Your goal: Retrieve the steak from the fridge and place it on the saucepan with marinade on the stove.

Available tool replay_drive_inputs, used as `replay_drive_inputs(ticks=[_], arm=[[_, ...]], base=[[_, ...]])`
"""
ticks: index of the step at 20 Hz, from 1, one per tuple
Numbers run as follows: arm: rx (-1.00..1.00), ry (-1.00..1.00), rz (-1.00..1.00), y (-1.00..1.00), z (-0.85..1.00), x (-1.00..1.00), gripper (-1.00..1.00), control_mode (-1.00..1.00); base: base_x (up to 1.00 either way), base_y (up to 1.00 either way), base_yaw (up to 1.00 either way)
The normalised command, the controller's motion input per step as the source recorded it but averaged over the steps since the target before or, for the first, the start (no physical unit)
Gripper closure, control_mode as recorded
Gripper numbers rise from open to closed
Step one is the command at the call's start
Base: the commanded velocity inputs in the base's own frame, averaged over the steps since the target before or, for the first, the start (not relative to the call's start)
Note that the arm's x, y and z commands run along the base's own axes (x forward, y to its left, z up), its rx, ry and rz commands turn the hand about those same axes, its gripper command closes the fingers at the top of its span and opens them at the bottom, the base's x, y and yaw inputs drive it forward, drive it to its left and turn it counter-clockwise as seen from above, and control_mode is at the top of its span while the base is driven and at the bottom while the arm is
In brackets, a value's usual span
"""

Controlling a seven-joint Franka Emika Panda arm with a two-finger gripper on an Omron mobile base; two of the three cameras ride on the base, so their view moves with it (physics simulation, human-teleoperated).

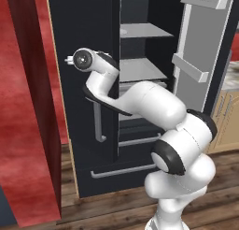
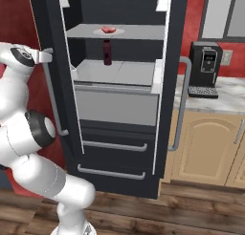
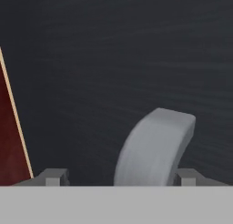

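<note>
The charcoal-black fridge (image 2: pixel 119 148) stands in front of me with both doors swung open, showing light grey shelves. The steak (image 2: pixel 108 29), a small pink-red lump on a pale plate, lies on the upper shelf. My gripper (image 3: pixel 123 177) is open, up against the open left door, with the top of that door's grey bar handle (image 3: pixel 154 148) between its fingertips, nearer the right one. From the base views the gripper (image 1: pixel 70 61) (image 2: pixel 48 55) sits high on that door. The saucepan, marinade and stove are out of view.
A small dark red bottle (image 2: pixel 107 52) stands on the shelf below the steak. One open door (image 1: pixel 200 61) juts out on the right. A black coffee machine (image 2: pixel 206 69) sits on a marble counter over beige cabinets (image 2: pixel 206 148). A red wall (image 1: pixel 23 107) flanks the fridge's left.
</note>
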Motion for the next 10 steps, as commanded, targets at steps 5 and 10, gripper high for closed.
replay_drive_inputs(ticks=[5,10], arm=[[0.0,-0.01,0.0,0.0,0.0,-0.26,-1.0,-1.0],[0.0,-0.03,0.0,-0.1,0.03,-0.84,-1.0,-1.0]], base=[[0.0,0.0,0.0],[0.0,0.0,0.0]])
